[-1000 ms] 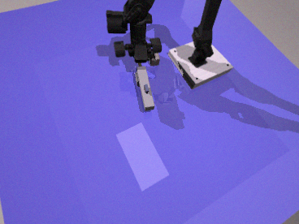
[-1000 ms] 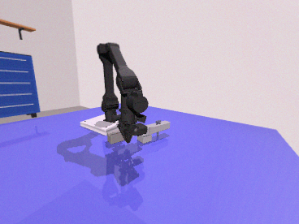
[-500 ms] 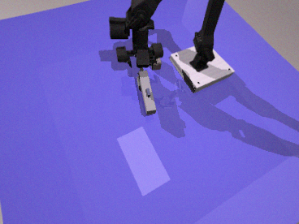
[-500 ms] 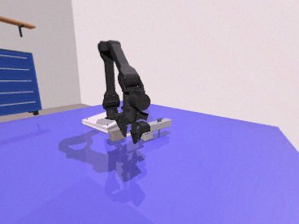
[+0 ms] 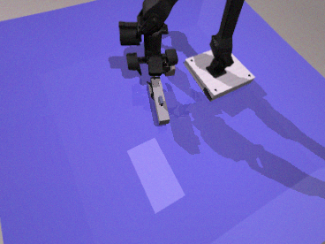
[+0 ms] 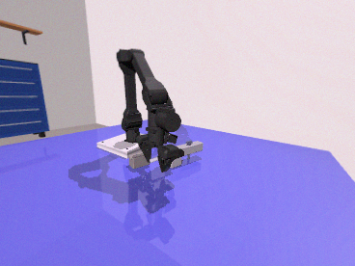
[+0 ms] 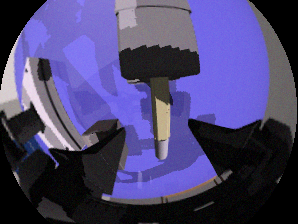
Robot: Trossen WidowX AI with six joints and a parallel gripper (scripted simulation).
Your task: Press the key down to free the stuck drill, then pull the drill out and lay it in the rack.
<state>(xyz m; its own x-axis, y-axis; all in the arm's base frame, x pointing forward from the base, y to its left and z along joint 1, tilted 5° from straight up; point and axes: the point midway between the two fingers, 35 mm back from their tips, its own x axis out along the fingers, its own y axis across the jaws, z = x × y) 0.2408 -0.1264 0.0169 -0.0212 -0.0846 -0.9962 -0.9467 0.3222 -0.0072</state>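
Note:
A long pale-grey block point(image 5: 163, 115) point(image 6: 196, 146) point(image 7: 156, 25) lies across the mat, apparently the holder of the drill. A small blue-grey knob, apparently the key point(image 5: 161, 101) point(image 6: 189, 143), stands on its top; how deep it sits cannot be told. The drill point(image 7: 161, 112) is a brass-coloured shaft with a grey tip, sticking out of the holder's dark-shaded end. My gripper point(image 5: 155, 72) point(image 6: 155, 167) point(image 7: 157, 126) is open and empty, low at that end, a finger on either side of the drill. A smaller grey block point(image 6: 139, 161) point(image 7: 102, 131), perhaps the rack, is partly hidden by a finger.
The arm's white base plate point(image 5: 238, 79) point(image 6: 108, 145) stands beside the smaller block. A lighter rectangle point(image 5: 155, 176) shows on the blue mat point(image 5: 79, 177) beyond the holder's far end. The arm's shadows fall across the mat.

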